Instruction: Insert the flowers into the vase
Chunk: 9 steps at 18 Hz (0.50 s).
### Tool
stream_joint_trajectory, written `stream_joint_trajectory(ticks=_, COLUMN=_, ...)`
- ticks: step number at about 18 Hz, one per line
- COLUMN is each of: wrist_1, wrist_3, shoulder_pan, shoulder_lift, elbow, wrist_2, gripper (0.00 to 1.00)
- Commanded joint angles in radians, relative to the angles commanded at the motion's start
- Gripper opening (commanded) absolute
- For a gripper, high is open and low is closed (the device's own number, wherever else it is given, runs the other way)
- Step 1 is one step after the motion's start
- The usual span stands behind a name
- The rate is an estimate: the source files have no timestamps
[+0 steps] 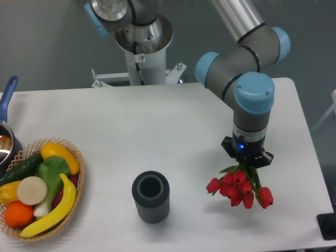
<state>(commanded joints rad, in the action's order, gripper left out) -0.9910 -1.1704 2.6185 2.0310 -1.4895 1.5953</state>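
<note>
The gripper (247,164) pinches the flowers (240,189) by their stems, so the red buds hang below it, seemingly clear of the table (157,126). The vase (150,197) stands upright, well apart to their left, mouth open for stems

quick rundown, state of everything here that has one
pincer: pointing down, shut on the flowers
flowers: held in the pincer to the right of the vase, red buds hanging below it, not in the vase
vase: upright on the table, mouth open and empty
wicker basket: at the left edge, full of fruit and vegetables
pot: cut off by the left edge, blue handle up
</note>
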Motion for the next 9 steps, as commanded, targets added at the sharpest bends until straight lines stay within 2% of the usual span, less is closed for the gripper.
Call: stream_joint_trajectory(ticks=9, wrist_1=0.015, wrist_3=0.002, shoulder_pan=0.000, shoulder_lift=0.008, elbow=0.008, wrist_2=-0.044, gripper=0.00)
